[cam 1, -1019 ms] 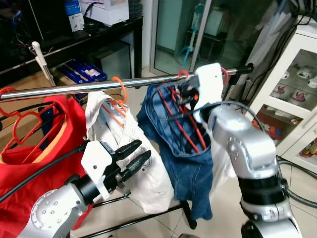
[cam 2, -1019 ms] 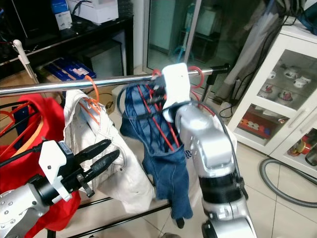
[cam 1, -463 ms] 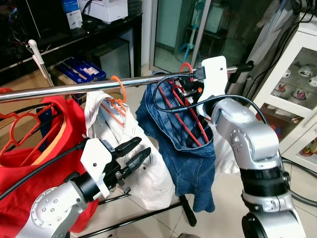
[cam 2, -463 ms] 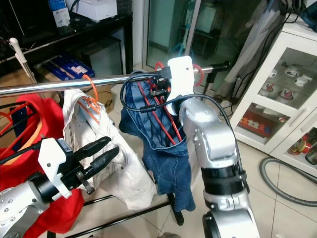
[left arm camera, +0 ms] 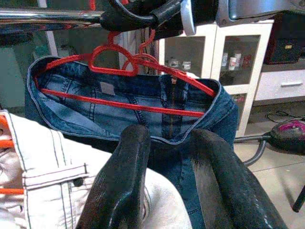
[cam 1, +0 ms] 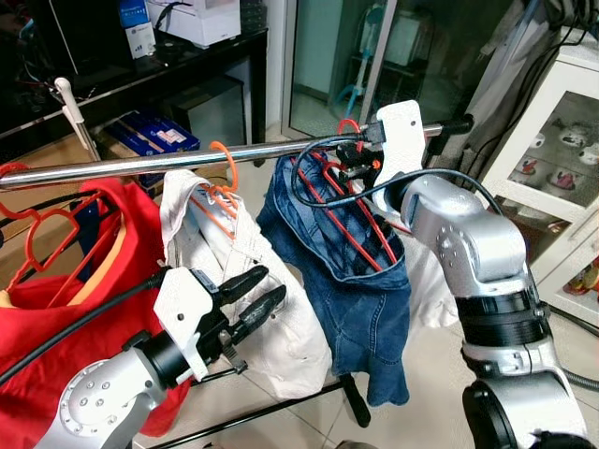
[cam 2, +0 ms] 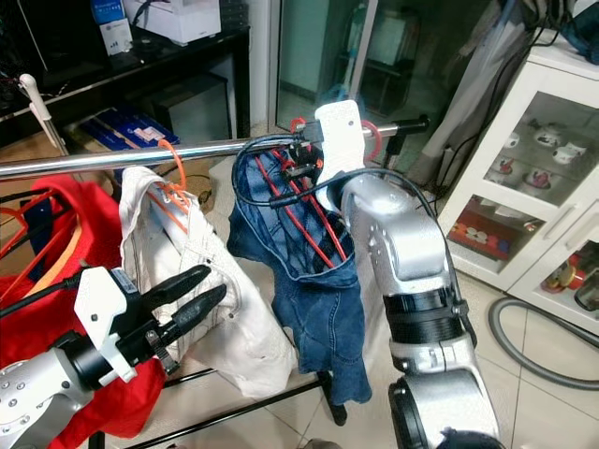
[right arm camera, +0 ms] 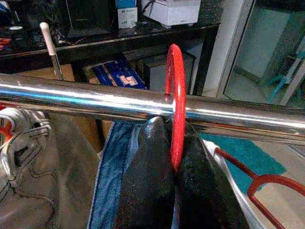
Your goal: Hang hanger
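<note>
A chrome rail (cam 1: 140, 166) runs across in front of me. A red hanger (cam 1: 351, 224) carries blue jeans (cam 1: 365, 299). Its hook (right arm camera: 175, 95) curves over the rail (right arm camera: 71, 98). My right gripper (cam 1: 354, 166) is up at the rail, shut on the hook's stem; the right wrist view shows both fingers (right arm camera: 152, 181) pressed against the red hook. My left gripper (cam 1: 255, 297) hovers open low in front of the white garment (cam 1: 281, 327), touching nothing. The left wrist view looks past its fingers (left arm camera: 124, 181) at the jeans (left arm camera: 105, 119).
A red garment (cam 1: 56, 299) on red hangers and the white garment's orange hanger (cam 1: 223, 178) fill the rail's left part. A white glass cabinet (cam 1: 562, 140) stands right, a vacuum hose (cam 2: 533, 360) lies on the floor, and a black desk (cam 1: 140, 79) stands behind.
My right gripper has moved only a little, level, with the red hanger's hook still over the rail, and the jeans hang much as before. The left arm has barely moved.
</note>
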Robot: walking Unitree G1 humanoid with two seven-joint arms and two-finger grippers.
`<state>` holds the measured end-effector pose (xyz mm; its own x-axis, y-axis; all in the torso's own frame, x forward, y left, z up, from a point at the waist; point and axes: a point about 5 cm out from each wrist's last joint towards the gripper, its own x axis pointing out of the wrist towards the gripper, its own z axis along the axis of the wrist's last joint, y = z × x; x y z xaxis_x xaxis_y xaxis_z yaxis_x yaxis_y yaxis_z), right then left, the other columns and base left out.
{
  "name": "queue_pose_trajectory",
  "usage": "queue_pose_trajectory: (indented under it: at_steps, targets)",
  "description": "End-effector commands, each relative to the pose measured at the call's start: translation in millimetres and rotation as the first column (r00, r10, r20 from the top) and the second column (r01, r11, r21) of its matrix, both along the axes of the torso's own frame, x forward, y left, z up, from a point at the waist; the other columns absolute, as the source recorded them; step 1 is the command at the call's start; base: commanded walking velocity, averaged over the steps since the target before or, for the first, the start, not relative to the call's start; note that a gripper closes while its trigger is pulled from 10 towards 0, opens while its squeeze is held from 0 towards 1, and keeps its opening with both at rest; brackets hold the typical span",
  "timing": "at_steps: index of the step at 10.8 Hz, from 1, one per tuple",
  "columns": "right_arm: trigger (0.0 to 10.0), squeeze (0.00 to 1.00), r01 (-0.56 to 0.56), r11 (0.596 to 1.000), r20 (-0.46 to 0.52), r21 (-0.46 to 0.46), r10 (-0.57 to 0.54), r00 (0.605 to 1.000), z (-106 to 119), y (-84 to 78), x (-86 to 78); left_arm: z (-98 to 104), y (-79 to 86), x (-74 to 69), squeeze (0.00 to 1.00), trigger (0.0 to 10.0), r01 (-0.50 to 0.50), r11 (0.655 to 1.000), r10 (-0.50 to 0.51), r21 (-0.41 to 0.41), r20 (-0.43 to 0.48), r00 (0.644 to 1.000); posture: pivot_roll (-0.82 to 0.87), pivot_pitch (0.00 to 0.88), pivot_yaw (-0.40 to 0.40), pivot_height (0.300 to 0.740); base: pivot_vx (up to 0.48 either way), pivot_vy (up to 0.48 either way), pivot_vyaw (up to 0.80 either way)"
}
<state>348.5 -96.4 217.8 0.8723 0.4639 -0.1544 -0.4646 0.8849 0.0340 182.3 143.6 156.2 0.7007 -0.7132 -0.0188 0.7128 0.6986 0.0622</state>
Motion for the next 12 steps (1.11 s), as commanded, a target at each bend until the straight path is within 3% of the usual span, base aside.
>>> queue_pose_trajectory:
  at_steps: [1,6,9,12]
  targets:
    - [10.0,0.0,0.024,0.999,-0.01,-0.021,-0.024,1.0,0.6,-4.7,5.4,4.3,-2.6,-2.5,0.0,10.0,0.02,1.0,-0.02,-0.001,0.012,1.0,-0.04,0.008,-0.057,0.74,0.0,0.0,0.0]
    - [10.0,0.0,-0.025,0.998,-0.139,-0.053,0.018,0.99,-10.4,-2.4,14.1,3.0,-4.6,-4.7,0.0,10.0,0.045,0.999,-0.045,-0.003,-0.002,0.999,-0.04,0.0,-0.056,0.74,0.0,0.0,0.0]
    - [10.0,0.0,-0.108,0.99,-0.261,-0.091,0.081,0.962,-31.5,-2.7,6.2,2.4,-5.3,-5.7,0.0,10.0,0.049,0.999,-0.049,-0.005,-0.01,0.999,-0.03,0.0,-0.058,0.74,0.0,0.0,0.0]
    - [10.0,0.0,-0.114,0.989,-0.3,-0.09,0.082,0.951,-35.5,-5.4,5.5,2.4,-5.2,-5.3,0.0,10.0,0.057,0.998,-0.057,-0.005,-0.015,0.998,-0.04,0.0,-0.049,0.74,0.0,0.0,0.0]
